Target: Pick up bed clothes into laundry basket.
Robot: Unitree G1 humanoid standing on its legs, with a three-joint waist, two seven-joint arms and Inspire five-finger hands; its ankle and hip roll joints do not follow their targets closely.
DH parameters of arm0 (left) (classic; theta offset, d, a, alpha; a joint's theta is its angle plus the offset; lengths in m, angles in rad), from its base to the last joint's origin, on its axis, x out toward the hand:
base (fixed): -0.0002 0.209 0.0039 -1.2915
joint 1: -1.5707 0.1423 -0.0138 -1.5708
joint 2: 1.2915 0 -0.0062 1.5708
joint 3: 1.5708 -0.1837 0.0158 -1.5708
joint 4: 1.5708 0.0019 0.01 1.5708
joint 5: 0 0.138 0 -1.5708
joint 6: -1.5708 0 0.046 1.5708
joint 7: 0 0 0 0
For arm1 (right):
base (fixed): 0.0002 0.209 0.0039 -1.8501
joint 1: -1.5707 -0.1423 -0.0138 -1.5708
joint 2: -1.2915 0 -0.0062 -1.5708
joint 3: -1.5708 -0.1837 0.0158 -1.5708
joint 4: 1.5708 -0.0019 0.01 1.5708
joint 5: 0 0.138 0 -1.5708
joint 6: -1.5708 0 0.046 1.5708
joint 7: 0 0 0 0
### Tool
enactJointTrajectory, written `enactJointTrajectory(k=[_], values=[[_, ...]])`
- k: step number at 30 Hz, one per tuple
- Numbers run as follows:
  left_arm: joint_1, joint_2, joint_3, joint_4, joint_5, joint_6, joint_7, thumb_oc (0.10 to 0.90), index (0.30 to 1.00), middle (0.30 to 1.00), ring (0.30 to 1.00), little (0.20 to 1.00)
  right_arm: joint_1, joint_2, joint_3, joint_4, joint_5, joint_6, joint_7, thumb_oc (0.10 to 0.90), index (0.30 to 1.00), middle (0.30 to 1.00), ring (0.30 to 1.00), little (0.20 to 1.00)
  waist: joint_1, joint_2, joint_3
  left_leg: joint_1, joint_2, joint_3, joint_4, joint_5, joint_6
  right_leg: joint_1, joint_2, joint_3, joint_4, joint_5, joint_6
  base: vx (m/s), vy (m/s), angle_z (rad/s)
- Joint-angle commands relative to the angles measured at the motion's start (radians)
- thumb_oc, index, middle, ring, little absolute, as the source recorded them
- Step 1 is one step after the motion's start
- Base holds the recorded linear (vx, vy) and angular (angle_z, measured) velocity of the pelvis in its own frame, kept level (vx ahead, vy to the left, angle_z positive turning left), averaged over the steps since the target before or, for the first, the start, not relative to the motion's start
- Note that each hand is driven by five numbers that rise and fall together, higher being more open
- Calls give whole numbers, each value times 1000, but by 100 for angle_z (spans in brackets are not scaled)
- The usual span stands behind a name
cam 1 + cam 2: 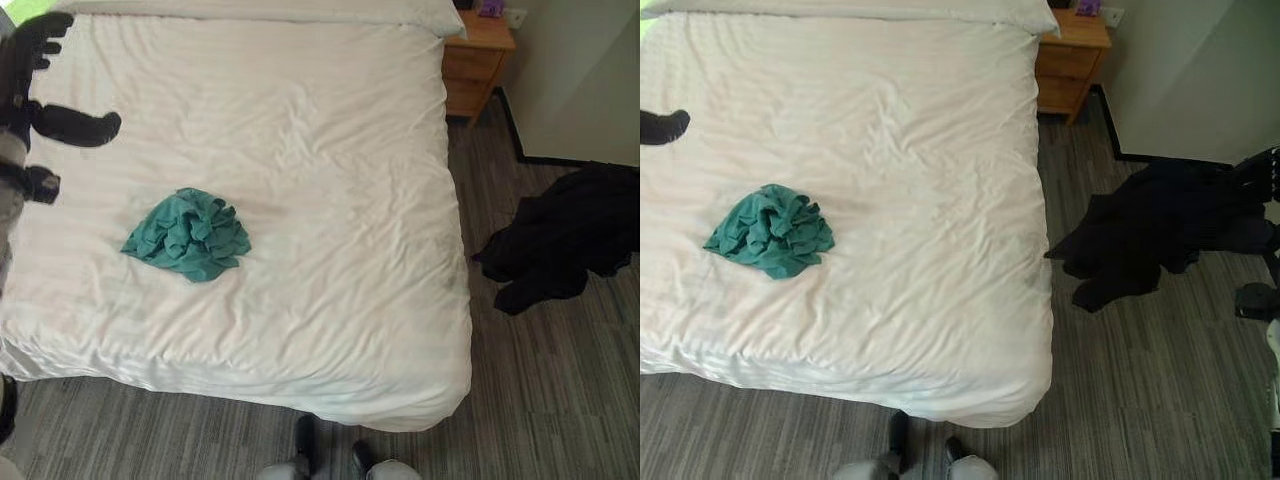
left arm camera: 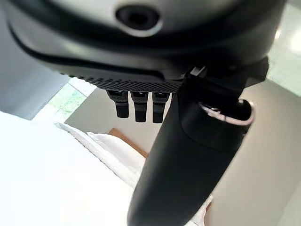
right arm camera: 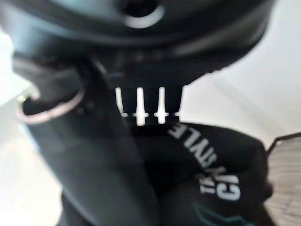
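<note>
Bedroom w/ grey striped carpet (image 1: pixel 560 400) is framing a white-duvet bed (image 1: pixel 330 250), which is taking up most of both eye views.

Left hand (image 1: pixel 45 90): fingers (image 2: pixel 136 106) are hanging straight & relaxed in the left wrist view, thumb (image 2: pixel 188 160) sticking out beside them, nothing in the grasp. Hand is hovering over the bed's left edge, near the head end, apart from the covers. Past the fingers that wrist view is also showing white pillows (image 2: pixel 117 155) and a bit of wooden headboard, which the eye views aren't giving from that angle.

Right hand (image 3: pixel 94 155): fingers are lying against a black garment (image 1: pixel 1150 240) w/ white print on it; can't tell whether they're curled round the cloth or just resting on it. In the right eye view the garment is hanging bunched up over the carpet, right of the bed, reaching to the view's right edge.

Teal crumpled garment (image 1: pixel 188 236) is sitting on the duvet, left of centre, toward the foot end, well apart from both hands.

Wooden nightstand (image 1: pixel 478 60) is standing by the bed's far right corner, small purple item (image 1: pixel 490 8) on top.
</note>
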Motion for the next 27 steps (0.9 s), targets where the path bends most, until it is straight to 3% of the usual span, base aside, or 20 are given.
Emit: enactJointTrajectory(k=[1, 8, 17, 24, 27], values=[[-155, 52, -45, 21, 118, -3, 68, 800, 900, 900, 900, 900, -96, -160, -135, -6, 62, -57, -81, 400, 300, 300, 300, 300, -4, 2, -90, 30, 80, 26, 6, -86, -24, -81, 12, -5, -14, 102, 28, -34, 72, -4], [-357, -13, -258, 128, 276, 50, 85, 800, 900, 900, 900, 900, -37, -157, -193, -2, 68, -72, -105, 400, 300, 300, 300, 300, -28, -10, -60, 5, 73, 40, 2, -88, -13, -114, 9, 1, -16, 115, 38, -22, 43, -9], [-436, -60, -331, 208, 338, 87, 71, 800, 900, 900, 900, 900, -5, -148, -220, -7, 71, -80, -114, 400, 300, 300, 300, 300, -36, -25, -35, -6, 69, 43, 1, -91, -8, -131, 11, 4, -19, 121, 40, -3, 4, -4], [-471, -12, -368, 155, 377, 104, 40, 800, 900, 900, 900, 900, 29, -137, -241, -34, 48, -70, -104, 400, 300, 300, 300, 300, -21, -33, -28, -13, 67, 36, 2, -94, -5, -132, 11, -10, -25, 117, 38, 7, -9, 2], [-476, 58, -378, 49, 384, 100, 42, 800, 900, 900, 900, 900, 58, -132, -268, -32, 39, -64, -104, 400, 300, 300, 300, 300, -3, -36, -27, -15, 64, 22, 2, -95, -4, -128, 11, -23, -30, 112, 34, 14, -21, 3]])
